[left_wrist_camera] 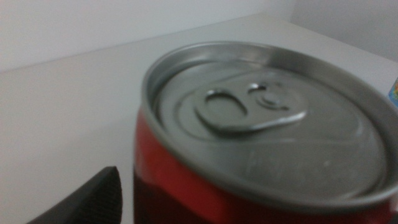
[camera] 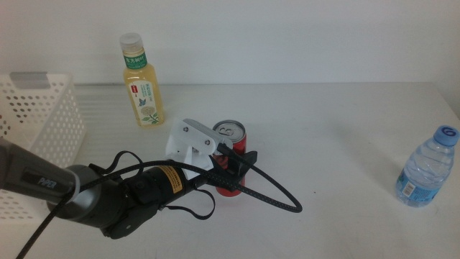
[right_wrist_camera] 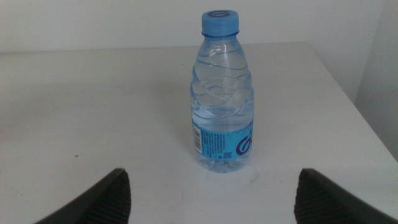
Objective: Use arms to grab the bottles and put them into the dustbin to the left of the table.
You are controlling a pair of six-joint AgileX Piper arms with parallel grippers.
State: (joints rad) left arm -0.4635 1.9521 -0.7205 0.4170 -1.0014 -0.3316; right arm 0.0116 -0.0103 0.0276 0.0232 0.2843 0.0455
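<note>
The slim red can (camera: 231,155) stands upright on the white table (camera: 338,129) at the middle. My left gripper (camera: 238,167) reaches in from the left, its jaws open on either side of the can. In the left wrist view the can's top (left_wrist_camera: 261,118) fills the frame, one finger (left_wrist_camera: 93,200) stands just apart from its side, and the other finger is hidden. The yellow tea bottle (camera: 142,85) stands at the back left. The small water bottle (camera: 427,167) stands at the right. My right gripper (right_wrist_camera: 211,202) is open and empty, facing this bottle (right_wrist_camera: 222,99) from a short distance.
The white perforated dustbin (camera: 39,119) with a grey handle stands at the left edge, beside my left arm. A black cable (camera: 277,194) loops from the left wrist onto the table in front of the can. The right arm is out of the middle view.
</note>
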